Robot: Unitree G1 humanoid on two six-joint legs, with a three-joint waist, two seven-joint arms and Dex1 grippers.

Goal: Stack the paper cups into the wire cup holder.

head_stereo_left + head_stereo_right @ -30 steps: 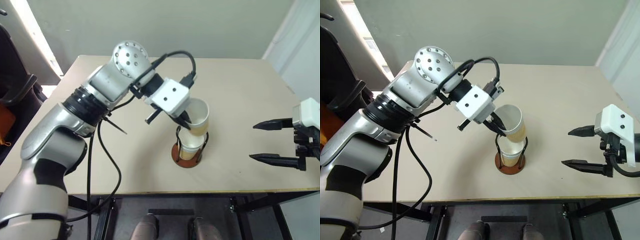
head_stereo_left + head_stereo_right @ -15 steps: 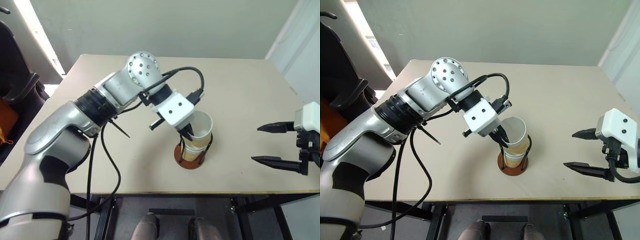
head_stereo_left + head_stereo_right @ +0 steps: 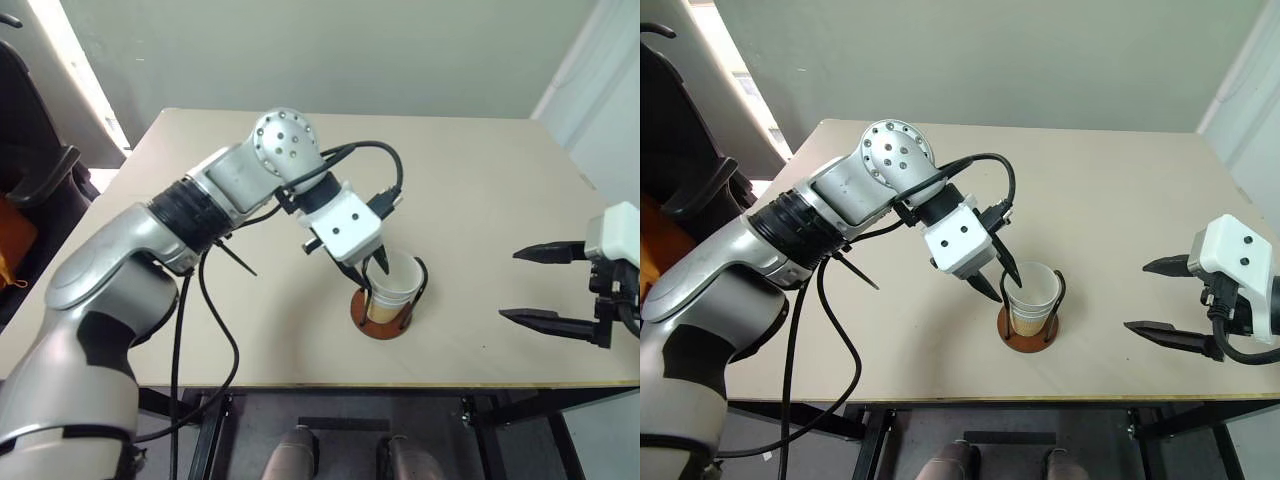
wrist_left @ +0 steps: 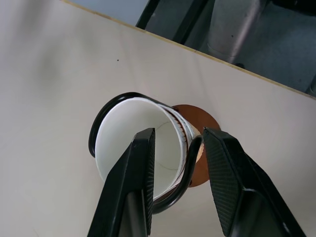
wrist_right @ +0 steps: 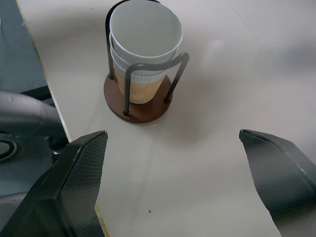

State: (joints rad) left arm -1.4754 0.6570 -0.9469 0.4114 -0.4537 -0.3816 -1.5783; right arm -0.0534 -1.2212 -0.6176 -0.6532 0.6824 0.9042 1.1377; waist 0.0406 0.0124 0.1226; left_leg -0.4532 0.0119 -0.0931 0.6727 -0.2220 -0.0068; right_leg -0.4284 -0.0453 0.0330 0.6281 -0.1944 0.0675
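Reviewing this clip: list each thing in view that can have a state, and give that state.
Yellowish-tan paper cups with white rims: nested in one upright stack inside the holder.
Black wire cup holder on a round reddish-brown base: upright on the table, loaded with cups.
Left gripper: fingers parted astride the top cup's rim, one inside, one outside.
Right gripper: open, holding nothing, off to the holder's right.
Beige table: carries the holder.
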